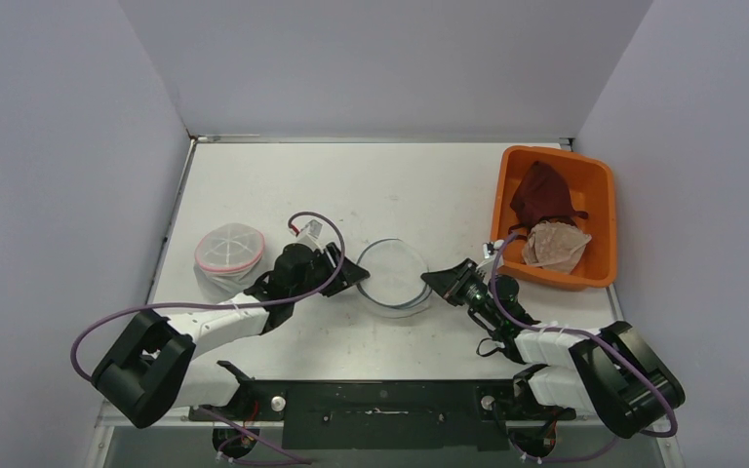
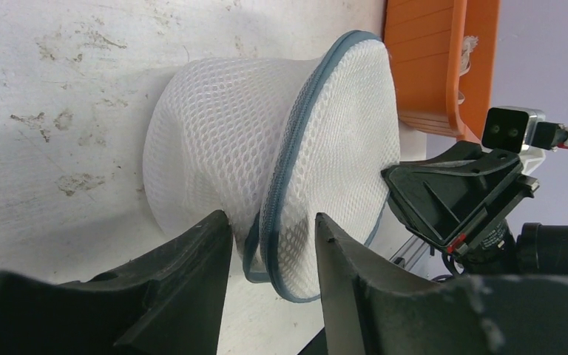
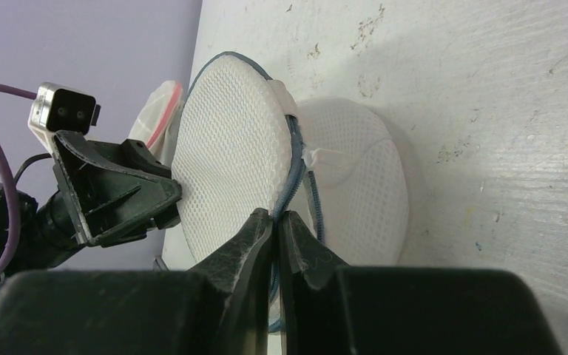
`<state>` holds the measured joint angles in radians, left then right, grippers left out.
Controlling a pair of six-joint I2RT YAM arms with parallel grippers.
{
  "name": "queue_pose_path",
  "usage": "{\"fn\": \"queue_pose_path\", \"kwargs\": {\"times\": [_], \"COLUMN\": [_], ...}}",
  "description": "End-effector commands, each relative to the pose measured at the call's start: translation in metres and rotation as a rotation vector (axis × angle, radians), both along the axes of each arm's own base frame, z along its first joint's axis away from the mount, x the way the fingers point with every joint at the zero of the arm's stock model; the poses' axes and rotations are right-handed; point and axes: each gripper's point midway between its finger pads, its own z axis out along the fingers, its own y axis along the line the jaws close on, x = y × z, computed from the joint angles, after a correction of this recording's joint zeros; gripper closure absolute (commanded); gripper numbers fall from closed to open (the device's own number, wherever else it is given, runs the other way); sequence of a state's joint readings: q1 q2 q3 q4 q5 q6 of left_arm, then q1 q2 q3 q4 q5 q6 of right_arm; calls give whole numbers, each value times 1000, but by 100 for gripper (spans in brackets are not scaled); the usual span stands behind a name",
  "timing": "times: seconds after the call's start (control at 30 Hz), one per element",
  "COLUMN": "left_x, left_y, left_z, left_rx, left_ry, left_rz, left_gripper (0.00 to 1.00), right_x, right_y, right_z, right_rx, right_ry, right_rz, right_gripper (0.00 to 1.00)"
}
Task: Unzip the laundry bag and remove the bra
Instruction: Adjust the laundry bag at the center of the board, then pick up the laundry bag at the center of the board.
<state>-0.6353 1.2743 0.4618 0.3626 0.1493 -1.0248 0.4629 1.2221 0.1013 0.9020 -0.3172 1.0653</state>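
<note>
Left end effector [image 2: 270, 222] straddles the laundry bag [image 2: 214, 133] at its zipper [image 2: 282, 170], jaws half apart, probably hunting the pull. Right end effector [image 3: 275, 218] is pinched tight on the opposite rim, propping the bag upright mid-desk [image 1: 351, 185] so the zipper is reachable. No bra shows through the mesh.

Lighting's bright and even, coming from overhead. The white tabletop [image 1: 283, 185] looks almost washed out from above, though there's no harsh glare. In the wrist views a soft grey shadow hugs the laundry bag [image 3: 229, 163]. Up close the right gripper [image 3: 276, 216] goes near-black and a bit soft, with little detail, while the mesh is sharp.
</note>
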Motion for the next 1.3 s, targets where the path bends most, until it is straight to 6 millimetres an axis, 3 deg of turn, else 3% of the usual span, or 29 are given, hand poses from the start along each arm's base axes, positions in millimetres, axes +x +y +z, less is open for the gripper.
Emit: {"fn": "queue_pose_path", "kwargs": {"times": [0.0,0.23,0.33,0.43,0.63,0.9,1.07,1.27], "left_x": [12,7,5,4,1,-1,1,0], "left_y": [-8,-10,-9,-8,-7,-5,-3,2], "left_z": [18,12,12,10,9,-2,-15,-37], "left_rx": [-16,-16,-11,-4,0,24,54,101], "left_ry": [-74,-78,-83,-82,-89,-71,-48,-8], "left_rz": [-8,-38,-49,-58,-75,-79,-75,-66], "left_gripper": [59,91,99,100,100,100,100,100], "right_x": [9,6,4,1,4,25,36,32], "right_y": [5,7,5,0,-19,5,20,30], "right_z": [25,26,26,32,46,25,7,-11], "right_rx": [13,-25,-100,-188,-334,-299,-285,-278], "right_ry": [-89,-97,-92,-105,-118,-34,-5,22], "right_rz": [-2,26,48,62,36,133,179,211], "right_gripper": [95,92,63,38,18,17,23,37]}}
